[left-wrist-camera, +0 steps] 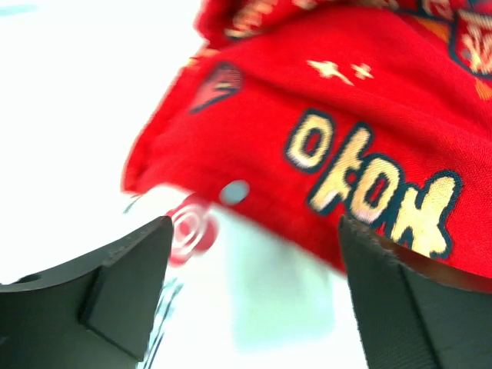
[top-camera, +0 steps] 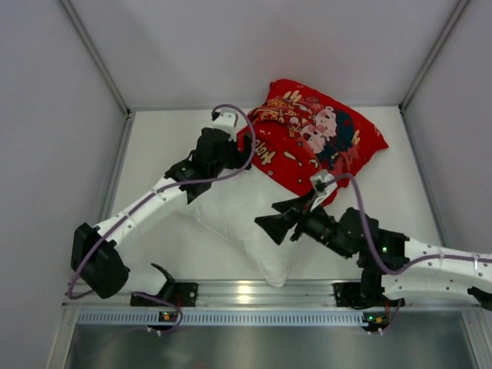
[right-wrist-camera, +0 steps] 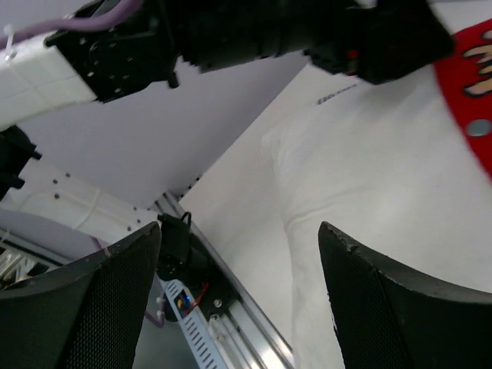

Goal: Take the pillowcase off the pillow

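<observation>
The red printed pillowcase (top-camera: pixel 315 138) covers the far half of the white pillow (top-camera: pixel 238 215), which lies diagonally on the table with its near half bare. My left gripper (top-camera: pixel 246 147) stands open at the pillowcase's left open edge. In the left wrist view nothing sits between the fingers of the left gripper (left-wrist-camera: pixel 255 231); the pillowcase (left-wrist-camera: pixel 361 131) hem lies just beyond them, over the pillow (left-wrist-camera: pixel 261 307) and its red logo (left-wrist-camera: pixel 188 227). My right gripper (top-camera: pixel 266 216) hovers open over the bare pillow. The right gripper (right-wrist-camera: pixel 238 231) is empty, with the pillow (right-wrist-camera: pixel 369 177) below.
White enclosure walls stand at the left, right and back of the table (top-camera: pixel 154 146). An aluminium rail (top-camera: pixel 254 292) with both arm bases runs along the near edge. The left arm (right-wrist-camera: pixel 231 31) crosses the top of the right wrist view.
</observation>
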You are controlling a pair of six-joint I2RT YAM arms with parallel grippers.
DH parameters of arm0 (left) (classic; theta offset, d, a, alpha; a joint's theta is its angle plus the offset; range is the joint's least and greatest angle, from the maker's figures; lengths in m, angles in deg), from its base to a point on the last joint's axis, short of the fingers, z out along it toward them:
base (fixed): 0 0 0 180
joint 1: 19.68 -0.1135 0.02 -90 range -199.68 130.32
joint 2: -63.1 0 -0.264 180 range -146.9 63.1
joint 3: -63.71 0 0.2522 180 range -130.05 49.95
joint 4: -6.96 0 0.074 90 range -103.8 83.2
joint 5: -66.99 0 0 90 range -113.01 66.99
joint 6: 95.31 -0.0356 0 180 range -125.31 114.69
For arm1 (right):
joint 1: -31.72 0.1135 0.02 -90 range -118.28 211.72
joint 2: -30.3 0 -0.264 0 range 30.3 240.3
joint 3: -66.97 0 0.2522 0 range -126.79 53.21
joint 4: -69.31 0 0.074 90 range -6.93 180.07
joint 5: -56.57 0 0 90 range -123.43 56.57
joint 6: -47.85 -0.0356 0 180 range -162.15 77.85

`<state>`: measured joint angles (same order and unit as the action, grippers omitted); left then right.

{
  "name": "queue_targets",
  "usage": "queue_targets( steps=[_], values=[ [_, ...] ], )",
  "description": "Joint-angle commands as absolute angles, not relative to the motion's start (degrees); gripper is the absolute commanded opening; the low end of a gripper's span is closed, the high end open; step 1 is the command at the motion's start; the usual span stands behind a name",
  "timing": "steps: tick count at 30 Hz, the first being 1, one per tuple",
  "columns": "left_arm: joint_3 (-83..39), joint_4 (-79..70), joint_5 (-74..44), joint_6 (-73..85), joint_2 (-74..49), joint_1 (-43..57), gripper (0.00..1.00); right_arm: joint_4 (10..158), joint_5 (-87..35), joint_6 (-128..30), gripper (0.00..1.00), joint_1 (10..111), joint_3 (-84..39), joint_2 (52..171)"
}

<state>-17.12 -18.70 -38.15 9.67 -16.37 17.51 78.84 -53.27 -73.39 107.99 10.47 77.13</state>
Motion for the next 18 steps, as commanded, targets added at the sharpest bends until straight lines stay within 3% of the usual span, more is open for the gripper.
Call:
queue_targets(
  steps=[1, 5, 10, 15, 18],
  values=[
    [-18.6, -20.0, -43.3, 6.8, -9.5, 17.3, 0.97, 91.1, -66.8, -71.1, 0.80, 107.3, 12.1, 70.1],
    [-19.7, -23.1, -48.1, 6.4, -4.2, 17.3, 0.99, 97.7, -75.1, -72.5, 0.80, 107.1, 14.4, 65.4],
    [-17.6, -24.1, -43.0, 7.6, 2.1, 17.4, 0.99, 101.9, -80.8, -76.9, 0.76, 106.3, 17.3, 66.7],
    [-16.0, -27.7, -39.1, 7.6, 6.6, 17.5, 0.99, 100.9, -78.7, -82.0, 0.60, 102.0, 21.6, 72.6],
    [-14.9, -28.6, -36.4, 7.8, 8.3, 17.5, 0.99, 92.4, -71.6, -81.0, 0.57, 99.7, 23.8, 78.1]
  ],
)
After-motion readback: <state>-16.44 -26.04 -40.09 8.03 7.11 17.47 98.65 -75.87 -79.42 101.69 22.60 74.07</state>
